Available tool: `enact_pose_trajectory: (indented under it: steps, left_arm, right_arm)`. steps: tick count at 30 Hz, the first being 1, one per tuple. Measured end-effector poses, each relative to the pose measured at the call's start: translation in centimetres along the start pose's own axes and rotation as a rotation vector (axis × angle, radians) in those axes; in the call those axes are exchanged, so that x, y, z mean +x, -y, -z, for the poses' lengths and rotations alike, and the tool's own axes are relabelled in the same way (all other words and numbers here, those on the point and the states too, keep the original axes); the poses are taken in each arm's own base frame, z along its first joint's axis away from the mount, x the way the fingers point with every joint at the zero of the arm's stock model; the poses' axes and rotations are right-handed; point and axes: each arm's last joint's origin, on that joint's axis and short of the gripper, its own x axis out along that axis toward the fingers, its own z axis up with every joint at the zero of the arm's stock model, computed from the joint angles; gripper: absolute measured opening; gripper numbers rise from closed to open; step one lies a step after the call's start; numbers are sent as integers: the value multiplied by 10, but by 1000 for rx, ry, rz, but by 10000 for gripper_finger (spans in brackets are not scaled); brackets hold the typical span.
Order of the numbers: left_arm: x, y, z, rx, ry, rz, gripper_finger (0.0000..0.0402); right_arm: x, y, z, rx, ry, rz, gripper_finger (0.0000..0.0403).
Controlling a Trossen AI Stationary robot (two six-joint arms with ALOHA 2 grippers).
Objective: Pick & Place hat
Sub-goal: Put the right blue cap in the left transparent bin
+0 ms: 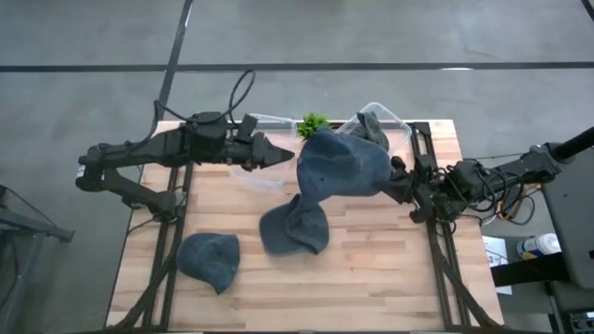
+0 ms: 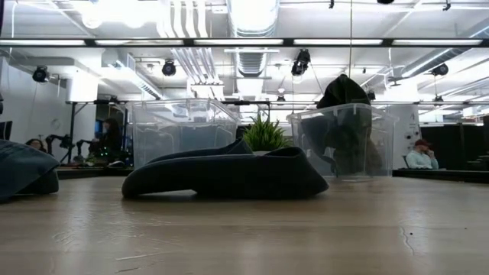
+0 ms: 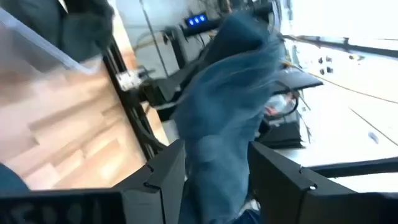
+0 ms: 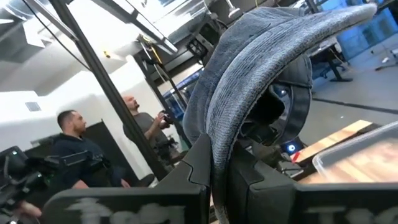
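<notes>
Above the wooden desk (image 1: 371, 278), the right hand (image 1: 401, 181) pinches a blue-grey knitted hat (image 1: 339, 167) aloft; the left hand (image 1: 286, 158) gapes at its edge.

The light wooden plank desk (image 1: 371, 269) carries two dark grey-blue knitted hats: one (image 1: 209, 258) near its front left corner, another (image 1: 293, 228) at mid-desk. Along the far edge stand two clear plastic bins (image 1: 263, 148) (image 1: 394, 122) with a small green plant (image 1: 313, 123) between them.
</notes>
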Motion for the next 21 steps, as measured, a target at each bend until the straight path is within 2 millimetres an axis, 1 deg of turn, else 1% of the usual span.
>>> enact_pose_trajectory:
  steps: [6,12,17,21]
  left_arm:
    - [12,-19,6,-40,-26,12,168]
    - [17,-15,5,-61,16,206,168]
    - [21,-25,8,-79,-1,200,168]
    - [21,-24,8,-76,-19,214,168]
  right_arm:
    - [9,-8,-9,-49,-39,11,13]
    - [17,-12,-10,-64,-94,31,13]
    - [23,-16,-13,-65,-95,13,13]
    - [24,-17,-14,-68,-94,8,13]
